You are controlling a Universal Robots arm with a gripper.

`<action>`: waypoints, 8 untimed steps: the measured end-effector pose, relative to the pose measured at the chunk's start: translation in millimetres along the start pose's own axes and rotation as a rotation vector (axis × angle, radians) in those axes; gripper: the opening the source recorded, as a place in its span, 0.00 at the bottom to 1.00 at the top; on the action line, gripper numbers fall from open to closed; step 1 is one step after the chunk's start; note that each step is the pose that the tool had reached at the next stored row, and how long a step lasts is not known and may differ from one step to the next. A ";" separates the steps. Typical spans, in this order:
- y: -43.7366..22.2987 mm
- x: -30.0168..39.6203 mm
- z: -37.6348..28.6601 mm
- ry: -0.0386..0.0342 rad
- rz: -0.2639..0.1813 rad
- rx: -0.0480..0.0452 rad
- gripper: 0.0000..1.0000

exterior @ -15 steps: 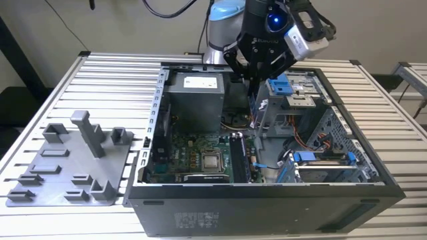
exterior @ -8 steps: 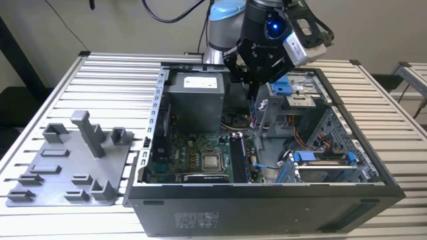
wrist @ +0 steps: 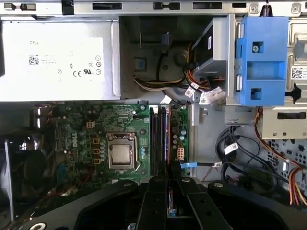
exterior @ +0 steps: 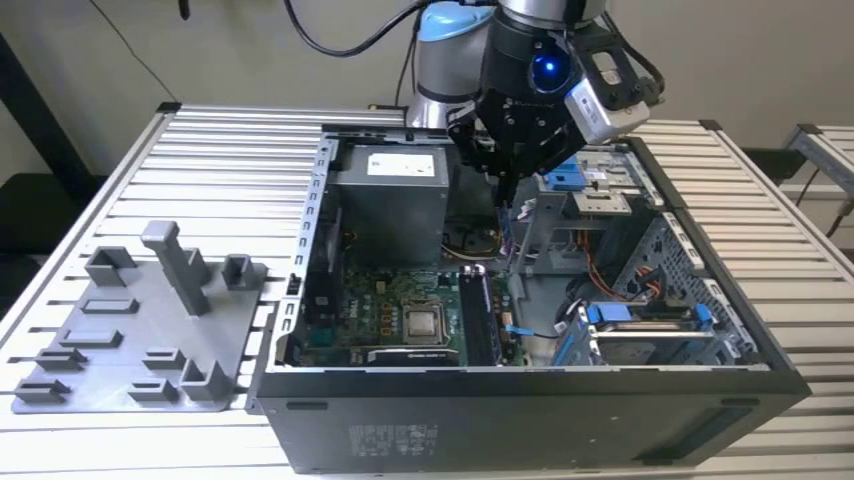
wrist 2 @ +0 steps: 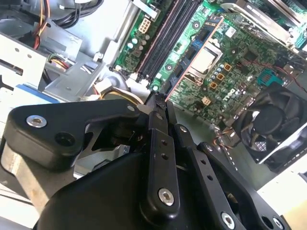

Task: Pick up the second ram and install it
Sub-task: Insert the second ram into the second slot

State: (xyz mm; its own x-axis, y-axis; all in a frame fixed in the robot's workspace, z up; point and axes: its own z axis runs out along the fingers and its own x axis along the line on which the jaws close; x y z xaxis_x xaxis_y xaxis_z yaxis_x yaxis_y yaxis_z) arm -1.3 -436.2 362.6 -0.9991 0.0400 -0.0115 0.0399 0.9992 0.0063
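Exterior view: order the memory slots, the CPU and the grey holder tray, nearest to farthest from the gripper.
1. Memory slots, inside the case, below the gripper.
2. CPU, beside the slots, toward the exterior view's left.
3. Grey holder tray, outside the case, far at the exterior view's left.

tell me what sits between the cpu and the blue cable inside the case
In the first wrist view, the row of dark memory slots runs lengthwise between the CPU and the blue cable.
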 end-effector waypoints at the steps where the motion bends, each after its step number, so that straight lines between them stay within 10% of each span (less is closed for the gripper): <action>1: 0.0 -0.1 1.3 0.0000 0.000 0.0000 0.14; 8: -0.1 -0.3 12.9 0.0000 0.000 0.0001 0.14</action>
State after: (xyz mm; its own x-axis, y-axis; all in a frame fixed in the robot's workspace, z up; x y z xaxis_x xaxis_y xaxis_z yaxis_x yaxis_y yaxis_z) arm -0.9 -436.2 349.7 -0.9991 0.0399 -0.0115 0.0398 0.9992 0.0062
